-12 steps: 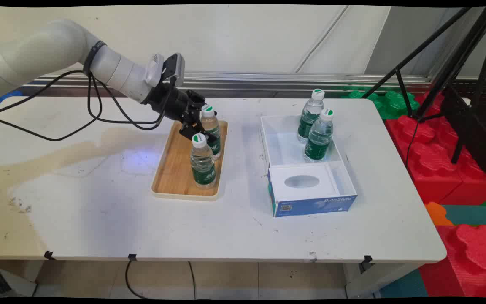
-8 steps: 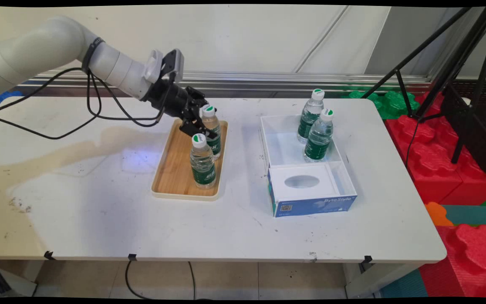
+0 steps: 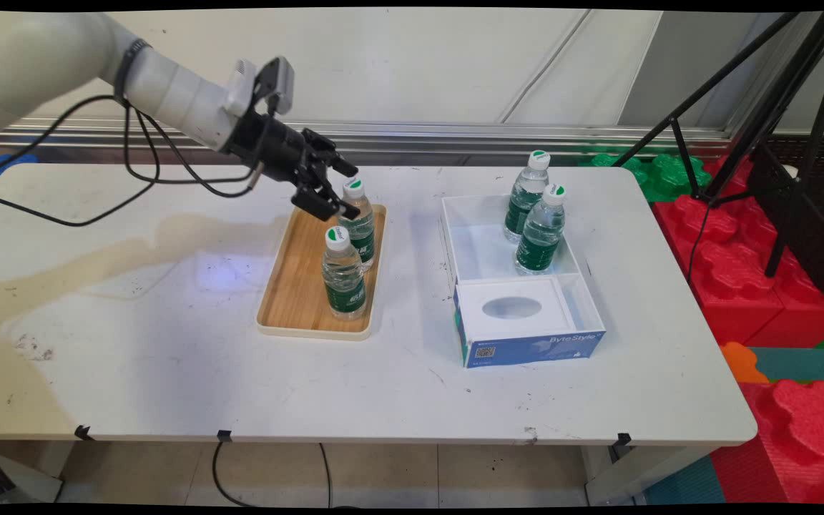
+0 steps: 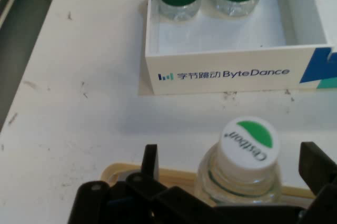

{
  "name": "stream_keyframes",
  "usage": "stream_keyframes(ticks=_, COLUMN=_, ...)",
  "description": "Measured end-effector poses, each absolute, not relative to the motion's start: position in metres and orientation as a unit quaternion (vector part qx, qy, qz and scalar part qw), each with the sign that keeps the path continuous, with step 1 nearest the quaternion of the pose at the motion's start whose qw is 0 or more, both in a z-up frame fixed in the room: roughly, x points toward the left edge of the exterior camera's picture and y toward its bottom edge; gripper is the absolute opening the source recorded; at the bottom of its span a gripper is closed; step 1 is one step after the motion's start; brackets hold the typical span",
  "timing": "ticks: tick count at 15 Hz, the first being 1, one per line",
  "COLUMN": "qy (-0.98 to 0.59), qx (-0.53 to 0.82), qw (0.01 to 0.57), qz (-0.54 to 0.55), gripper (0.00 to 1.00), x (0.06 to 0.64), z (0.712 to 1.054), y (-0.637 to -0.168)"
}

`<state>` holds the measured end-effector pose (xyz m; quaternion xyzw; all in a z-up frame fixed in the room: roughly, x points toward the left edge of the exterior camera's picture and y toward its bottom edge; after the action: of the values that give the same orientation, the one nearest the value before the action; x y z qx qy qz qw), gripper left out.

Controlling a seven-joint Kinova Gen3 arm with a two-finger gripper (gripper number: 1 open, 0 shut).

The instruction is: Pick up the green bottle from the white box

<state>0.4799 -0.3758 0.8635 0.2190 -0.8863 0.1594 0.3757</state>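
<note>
Bottle (image 3: 359,220) at the tray's (image 3: 290,286) far end sits between my claw's (image 3: 337,189) spread fingers, cap clear, nothing squeezed.

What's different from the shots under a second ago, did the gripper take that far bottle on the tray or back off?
The gripper has risen and drawn back toward the upper left, away from the far bottle on the wooden tray. Its fingers are open, holding nothing. That bottle, the near bottle and the two bottles in the white box stayed put.
</note>
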Motion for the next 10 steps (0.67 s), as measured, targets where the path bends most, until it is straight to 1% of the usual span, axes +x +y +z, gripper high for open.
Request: stream_keyframes(ticks=10, qy=-0.879, qx=0.225, qw=0.392, qz=0.152, gripper=1.0, x=0.497, z=0.919, y=-0.343)
